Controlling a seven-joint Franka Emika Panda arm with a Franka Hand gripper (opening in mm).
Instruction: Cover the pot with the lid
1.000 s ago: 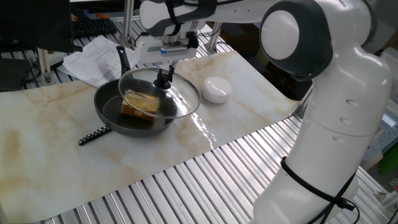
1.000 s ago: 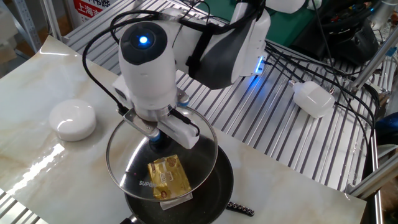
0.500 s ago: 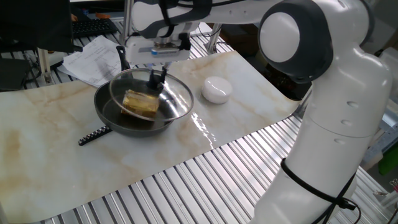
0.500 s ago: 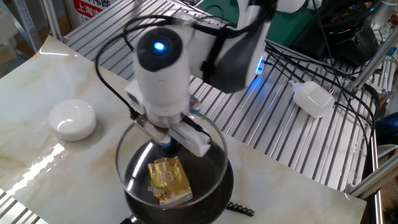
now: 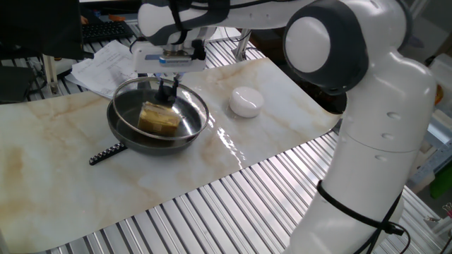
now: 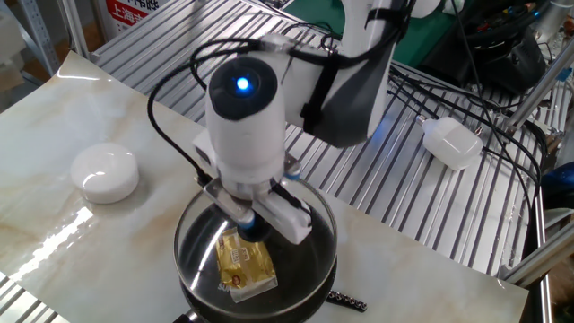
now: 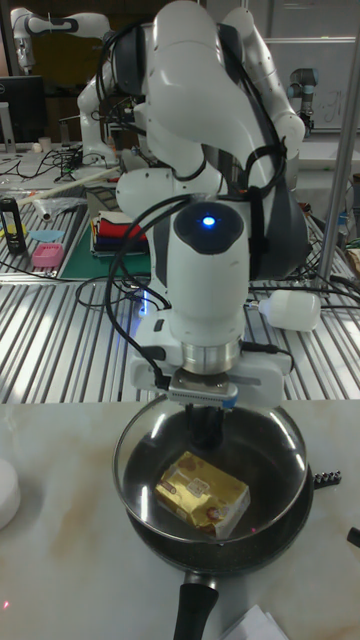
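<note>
Comb (image 5: 107,153): a small black toothed strip lies on the marble table (image 5: 42,148), just beside the pot at its 8 o'clock, in one fixed view.
Pot (image 5: 126,130): the black pan sits on the table; in the tall fixed view its handle (image 7: 196,609) points to 6 o'clock. A gold-wrapped block (image 7: 201,492) lies inside it.
Lid (image 5: 191,123): the glass lid hangs over the pot, nearly lined up rim to rim. Whether its rim touches the pan's rim anywhere I cannot tell.
Gripper (image 5: 167,89): it comes down from 12 o'clock onto the lid's centre, clamped on the small black knob (image 5: 167,94).
Lid against fingers: the knob sits between the fingertips and the glass spreads out all round below them, so the lid hangs from the knob.
White puck (image 5: 246,101): a rounded white object at the pot's 9 o'clock in that same view, apart from it and not involved.
Step in hand: lowering the lid onto the pot, by my reading.
Doing it well: centre the metal rim over the pan's rim, keep the lid level, descend slowly, and let go only once the rim rests all round. The block looks low enough to clear.
</note>
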